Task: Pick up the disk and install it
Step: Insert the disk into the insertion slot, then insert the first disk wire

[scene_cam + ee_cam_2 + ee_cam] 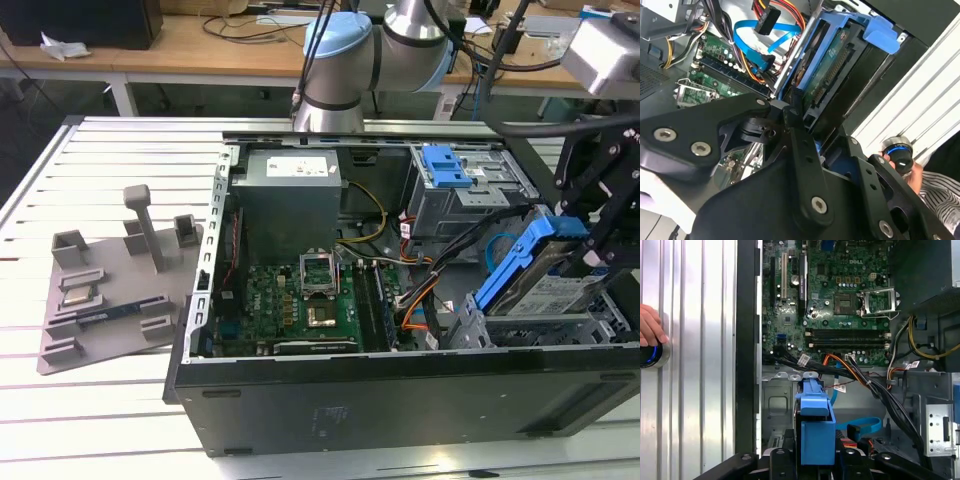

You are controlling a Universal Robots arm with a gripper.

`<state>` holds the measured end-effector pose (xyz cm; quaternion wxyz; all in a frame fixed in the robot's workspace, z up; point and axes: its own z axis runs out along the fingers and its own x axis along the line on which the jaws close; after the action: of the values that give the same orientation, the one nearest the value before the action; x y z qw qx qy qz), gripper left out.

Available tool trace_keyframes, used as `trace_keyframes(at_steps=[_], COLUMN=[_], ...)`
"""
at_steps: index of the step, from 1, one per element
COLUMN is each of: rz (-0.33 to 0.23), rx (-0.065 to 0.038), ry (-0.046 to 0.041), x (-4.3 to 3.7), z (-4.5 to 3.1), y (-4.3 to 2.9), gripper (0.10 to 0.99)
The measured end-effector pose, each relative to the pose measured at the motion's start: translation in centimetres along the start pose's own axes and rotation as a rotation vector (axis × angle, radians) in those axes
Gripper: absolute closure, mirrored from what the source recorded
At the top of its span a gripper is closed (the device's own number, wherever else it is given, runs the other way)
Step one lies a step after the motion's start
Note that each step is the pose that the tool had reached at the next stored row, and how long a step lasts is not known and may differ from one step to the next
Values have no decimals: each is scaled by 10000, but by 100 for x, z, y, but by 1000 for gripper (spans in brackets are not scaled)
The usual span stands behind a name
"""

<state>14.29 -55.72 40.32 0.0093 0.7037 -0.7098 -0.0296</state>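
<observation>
The disk (545, 285), a silver drive in a blue carrier bracket, hangs tilted over the grey drive cage (520, 325) at the exterior view's right, inside the open computer case (400, 395). Its lower end sits at the cage's mouth and its blue end points up. My black gripper (585, 262) is shut on the disk's upper part. In the first wrist view the blue carrier (815, 427) stands between my fingers (780, 460). The second wrist view looks past the gripper's linkage onto the disk's green circuit side (832, 65) and blue handle (882, 35).
A motherboard (300, 300), a power supply (285, 195) and loose cables (420, 290) lie inside the case. A second cage with a blue latch (445, 165) sits further back. A grey tray (110, 290) of small parts lies at the exterior view's left. A person's hand (647, 325) rests on a blue-lit knob (650, 355).
</observation>
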Motion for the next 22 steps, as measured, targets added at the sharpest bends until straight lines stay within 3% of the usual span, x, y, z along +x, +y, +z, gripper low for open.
trace_keyframes(at_steps=[7, 8, 10, 11, 16, 22], rz=[0, -1, 0, 0, 0, 0], rx=[0, 0, 0, 0, 0, 0], ry=[0, -2, -1, -2, -1, -1], x=[0, 0, 0, 0, 1, 1], z=[11, 13, 17, 18, 29, 40], y=[-1, -1, -1, -1, -2, -2], gripper=[706, 643, 643, 659, 965, 980])
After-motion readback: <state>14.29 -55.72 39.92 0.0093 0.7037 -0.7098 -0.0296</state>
